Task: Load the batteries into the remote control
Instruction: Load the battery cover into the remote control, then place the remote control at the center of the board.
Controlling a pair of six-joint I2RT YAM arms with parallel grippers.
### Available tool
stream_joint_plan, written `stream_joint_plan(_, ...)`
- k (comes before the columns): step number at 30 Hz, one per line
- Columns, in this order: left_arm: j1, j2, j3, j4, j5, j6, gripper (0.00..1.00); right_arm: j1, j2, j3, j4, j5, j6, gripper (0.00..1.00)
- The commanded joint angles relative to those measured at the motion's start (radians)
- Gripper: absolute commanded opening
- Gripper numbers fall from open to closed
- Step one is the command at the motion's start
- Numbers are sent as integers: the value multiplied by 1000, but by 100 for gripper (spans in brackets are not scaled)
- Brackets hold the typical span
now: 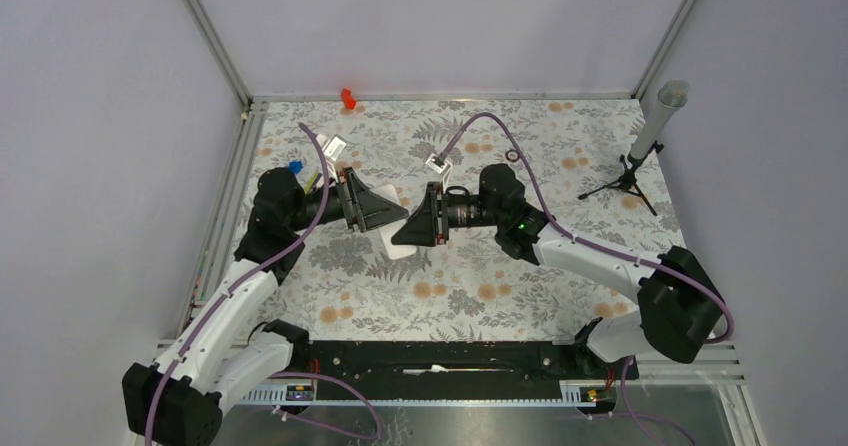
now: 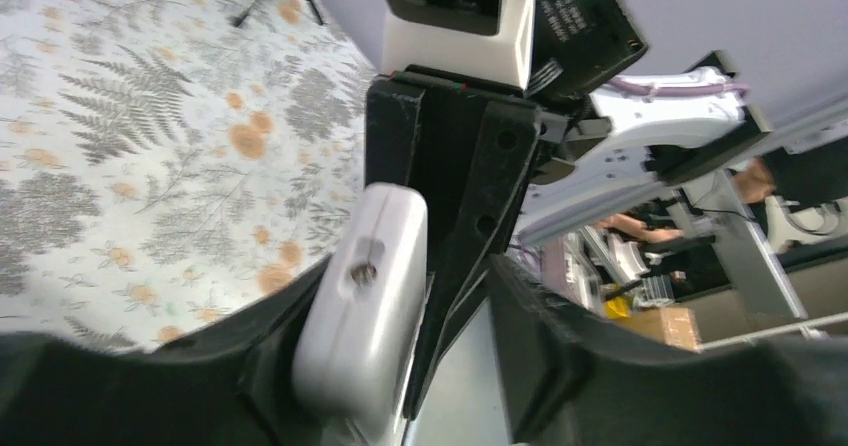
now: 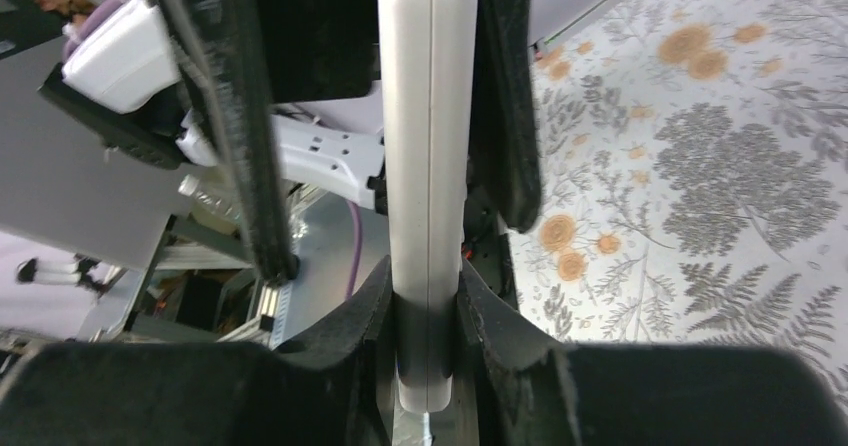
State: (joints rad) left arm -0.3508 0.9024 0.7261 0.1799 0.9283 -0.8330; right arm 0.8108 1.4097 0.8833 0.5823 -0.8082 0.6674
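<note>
On my left, the left hand (image 2: 410,266) stood partly open and clamped nothing. One of its fingers (image 2: 280,366) lay against a broad face of the remote control (image 2: 362,311). The other stood off on the far side with a gap, and a black finger of the right hand (image 3: 425,276) was slotted in between. The remote control hung in mid-air over the middle of the flowered surface (image 1: 450,296), between the two hands. It showed edge-on in the right wrist view, one end reaching into the left hand's opening. I judged it light and stiff, a hard plastic shell that would not give. It was also smooth and rounded at the edges, so it could slide or twist in a narrow pinch. The safest hold looked to be across the two flat faces near one end, leaving free the stretch where the battery cover should sit. I could not tell from these views which face was the back. A small round recess showed near its end in the left wrist view. To the right, the right hand was closed snugly on the remote control's near end with a pad on each face, and as far as I could judge it carried the remote alone. Further right, a small dark ring (image 1: 513,155) lay on the surface, well apart from both hands. What looked like the batteries, small and yellow-green, lay on the surface beside a blue object just past the left hand.
</note>
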Motion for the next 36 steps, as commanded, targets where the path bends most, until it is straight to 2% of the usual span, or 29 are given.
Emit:
stream_joint_plan(1,-5,-57,71,-132,-138,86,65,-5,-54,16,-19,133,-66,0)
stream_joint_plan(3,-4,-73,79,-215,-223,133,78,-6,-87,10,-73,188,-96,0)
stream_joint_plan(8,10,-102,99,-442,-532,228,98,-8,-166,8,-331,416,-209,0)
stream_joint_plan(12,13,-142,104,-561,-712,238,99,-24,-187,30,-591,723,-344,0)
stream_joint_plan(15,13,-172,112,-631,-790,235,99,-63,-161,30,-706,900,-429,0)
stream_joint_plan(20,13,-244,111,-689,-832,220,99,-136,-57,42,-769,1153,-499,0)
stream_joint_plan(27,13,-310,87,-739,-883,215,99,-159,232,152,-850,1510,-566,0)
stream_joint_plan(30,13,-320,70,-741,-887,218,99,-167,328,181,-867,1582,-576,0)
stream_joint_plan(36,14,-323,30,-735,-887,227,99,-175,466,252,-874,1598,-577,0)
